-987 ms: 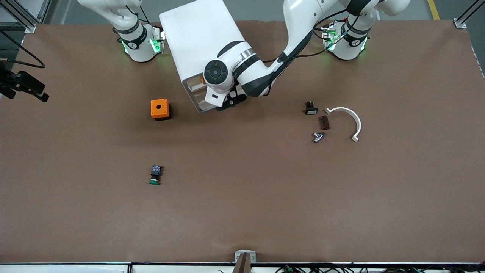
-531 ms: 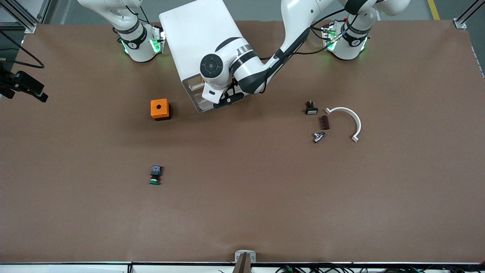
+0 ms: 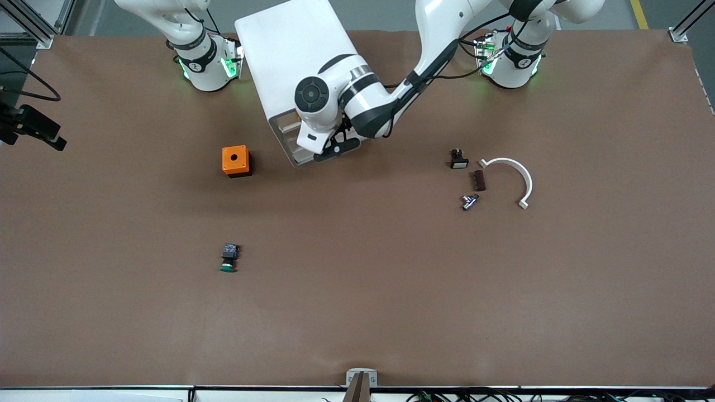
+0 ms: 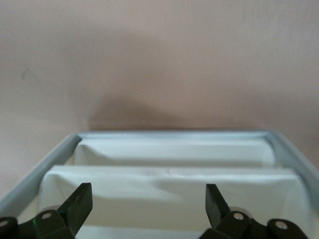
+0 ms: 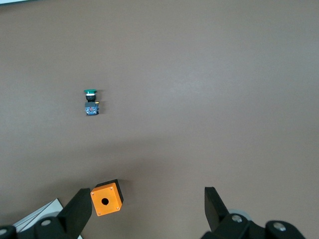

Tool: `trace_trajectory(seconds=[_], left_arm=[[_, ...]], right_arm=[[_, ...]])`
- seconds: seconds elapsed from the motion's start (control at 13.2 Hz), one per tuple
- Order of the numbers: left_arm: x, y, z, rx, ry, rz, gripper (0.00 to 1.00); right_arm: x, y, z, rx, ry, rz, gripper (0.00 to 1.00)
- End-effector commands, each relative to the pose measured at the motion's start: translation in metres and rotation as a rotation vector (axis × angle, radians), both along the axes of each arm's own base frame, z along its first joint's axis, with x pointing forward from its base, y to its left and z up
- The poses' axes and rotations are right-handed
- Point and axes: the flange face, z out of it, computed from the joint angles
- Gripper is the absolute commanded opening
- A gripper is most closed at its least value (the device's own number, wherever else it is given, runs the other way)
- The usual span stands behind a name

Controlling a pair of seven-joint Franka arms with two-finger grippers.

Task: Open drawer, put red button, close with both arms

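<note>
The white cabinet [image 3: 290,61] stands near the arms' bases, its drawer fronts [image 3: 291,146] facing the front camera. My left gripper [image 3: 330,149] is right at those fronts. In the left wrist view it [image 4: 148,199] is open, with a white drawer [image 4: 169,175] close before the fingertips [image 4: 79,201] and nothing between them. My right gripper [image 5: 144,209] is open and empty, high over the table above the orange cube [image 5: 106,198]; it shows at the left edge of the front view. The red button is not in view.
The orange cube [image 3: 236,161] sits beside the cabinet toward the right arm's end. A green-capped button [image 3: 228,258] lies nearer the front camera. A small black switch [image 3: 458,159], a brown block [image 3: 478,180], a metal fitting [image 3: 469,201] and a white curved bracket [image 3: 511,178] lie toward the left arm's end.
My left arm's wrist and gripper have moved in closer to the cabinet's drawer fronts. Nothing on the table has moved.
</note>
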Motion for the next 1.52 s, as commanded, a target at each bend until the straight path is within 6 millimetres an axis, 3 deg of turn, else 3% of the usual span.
trace_trajectory(seconds=[0.0,0.23,0.53,0.83,1.06,1.44], left_arm=[[0.06,0.047,0.044,-0.056,-0.033,0.047,1.0],[0.125,0.112,0.088,-0.081,-0.079,0.151,1.0],[0.166,0.197,0.156,-0.045,-0.106,0.255,1.0],[0.179,0.254,0.227,-0.017,-0.238,0.308,1.0],[0.185,0.299,0.262,-0.002,-0.26,0.357,1.0],[0.179,0.38,0.32,0.006,-0.289,0.26,1.0]], right_arm=[[-0.003,-0.003,0.001,-0.016,-0.003,0.007,1.0],[-0.004,-0.004,0.0,-0.016,0.0,0.005,1.0],[-0.005,-0.003,0.002,-0.016,-0.001,0.008,1.0],[-0.005,-0.004,0.001,-0.015,0.002,0.007,1.0],[-0.008,-0.005,0.004,-0.015,0.003,0.005,1.0],[-0.009,-0.006,0.003,-0.014,0.016,-0.001,1.0]])
